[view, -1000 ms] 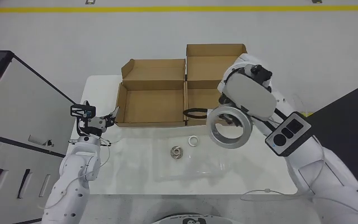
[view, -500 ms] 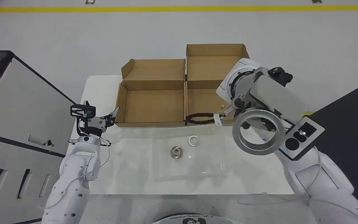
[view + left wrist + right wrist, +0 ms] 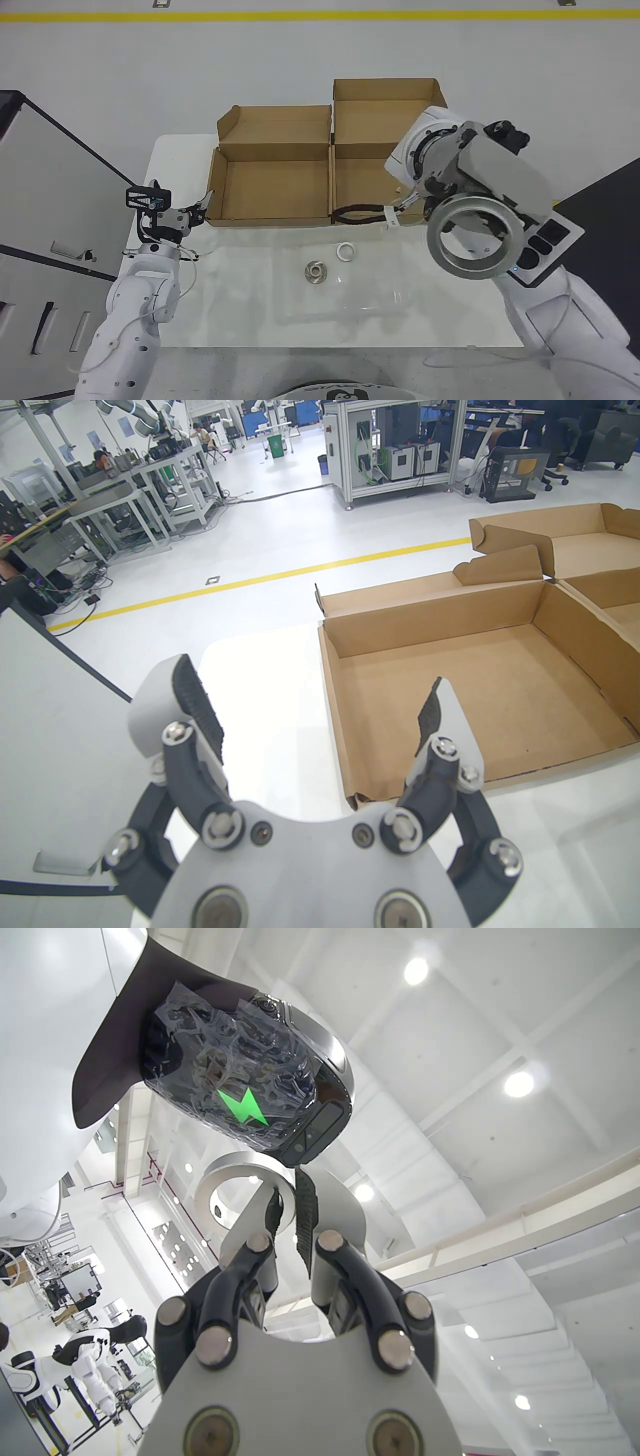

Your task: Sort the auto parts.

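One ring point(image 3: 235, 1162) (silver) pinched in right hand point(image 3: 289, 1188).

a large silver ring point(image 3: 434, 240) hangs in the air over the right side of the table point(image 3: 250, 300), its rim pinched by the right gripper point(image 3: 287, 1200). a small white ring point(image 3: 346, 251) and a small round metal part point(image 3: 316, 270) lie near each other on the table. a thin black band point(image 3: 360, 210) lies at the front edge of the right cardboard box point(image 3: 365, 165).

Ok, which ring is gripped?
The large silver ring, clamped in the right gripper; the small white ring and metal bearing lie on the table.
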Robot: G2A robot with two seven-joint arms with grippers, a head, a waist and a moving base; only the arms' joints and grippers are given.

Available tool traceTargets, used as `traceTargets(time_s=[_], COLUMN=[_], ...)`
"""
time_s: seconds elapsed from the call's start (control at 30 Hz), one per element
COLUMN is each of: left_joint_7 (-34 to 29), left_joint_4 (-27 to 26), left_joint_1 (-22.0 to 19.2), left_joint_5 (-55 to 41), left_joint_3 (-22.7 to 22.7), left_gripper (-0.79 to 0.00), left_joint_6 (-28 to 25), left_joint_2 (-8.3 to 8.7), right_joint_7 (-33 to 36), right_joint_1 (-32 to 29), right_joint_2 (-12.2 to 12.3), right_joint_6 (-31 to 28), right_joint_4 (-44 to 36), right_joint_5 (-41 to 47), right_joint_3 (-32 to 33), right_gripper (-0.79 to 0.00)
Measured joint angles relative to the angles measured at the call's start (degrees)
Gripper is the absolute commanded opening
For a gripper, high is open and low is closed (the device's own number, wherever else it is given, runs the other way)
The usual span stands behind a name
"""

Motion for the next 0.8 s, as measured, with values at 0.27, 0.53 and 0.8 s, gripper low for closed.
traceTargets(time_s=[0.27,0.53,0.8], left_joint_7=[0.0,0.0,0.0], left_joint_4=[0.0,0.0,0.0], left_joint_1=[0.0,0.0,0.0], left_joint_5=[0.0,0.0,0.0], left_joint_3=[0.0,0.0,0.0], left_gripper=[0.0,0.0,0.0], left_joint_6=[0.0,0.0,0.0], left_joint_2=[0.0,0.0,0.0], right_joint_7=[0.0,0.2,9.5], right_joint_1=[0.0,-0.1,1.4], right_joint_2=[0.0,0.0,0.2], right_joint_6=[0.0,0.1,-2.3], right_joint_4=[0.0,-0.2,1.2], right_joint_5=[0.0,-0.1,-1.6], right_joint_3=[0.0,0.1,5.0], right_gripper=[-0.785,-0.785,-0.785])
